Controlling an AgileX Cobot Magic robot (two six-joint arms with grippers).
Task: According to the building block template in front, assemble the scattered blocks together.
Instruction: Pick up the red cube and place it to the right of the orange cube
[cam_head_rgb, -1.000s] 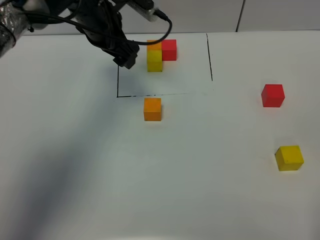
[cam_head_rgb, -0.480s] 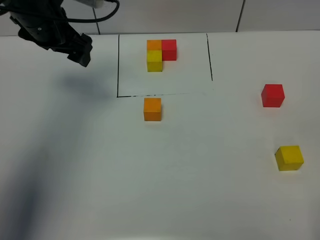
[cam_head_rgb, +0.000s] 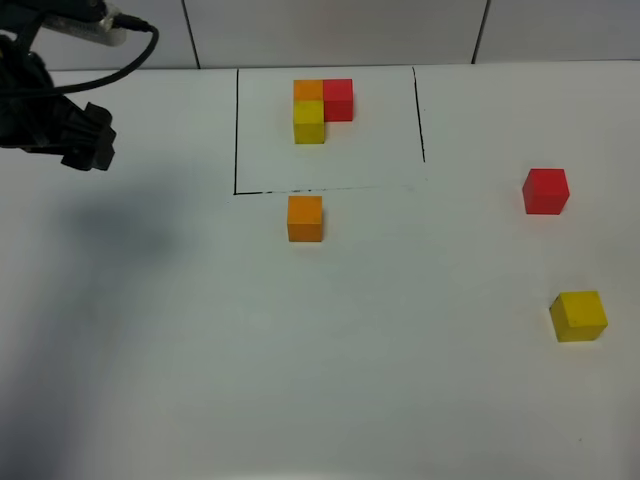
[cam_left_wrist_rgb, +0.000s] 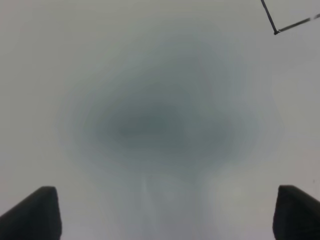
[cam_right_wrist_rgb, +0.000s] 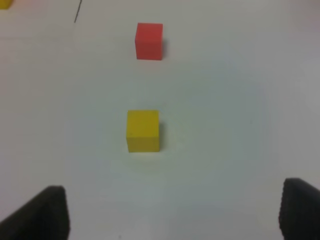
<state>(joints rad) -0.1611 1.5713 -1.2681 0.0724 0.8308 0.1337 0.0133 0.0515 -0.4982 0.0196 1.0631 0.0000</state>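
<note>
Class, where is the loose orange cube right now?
In the high view, the loose orange cube sits left of centre, just outside the near line of the black frame, apart from the template cluster.

From high, steeply down over the table (cam_head_rgb: 300, 350). From each wrist, nearer, facing down. Shared with right wrist: red cube (cam_right_wrist_rgb: 149, 41), yellow cube (cam_right_wrist_rgb: 143, 130).

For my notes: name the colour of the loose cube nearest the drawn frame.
Orange; the loose cube shows best in the exterior high view.
</note>
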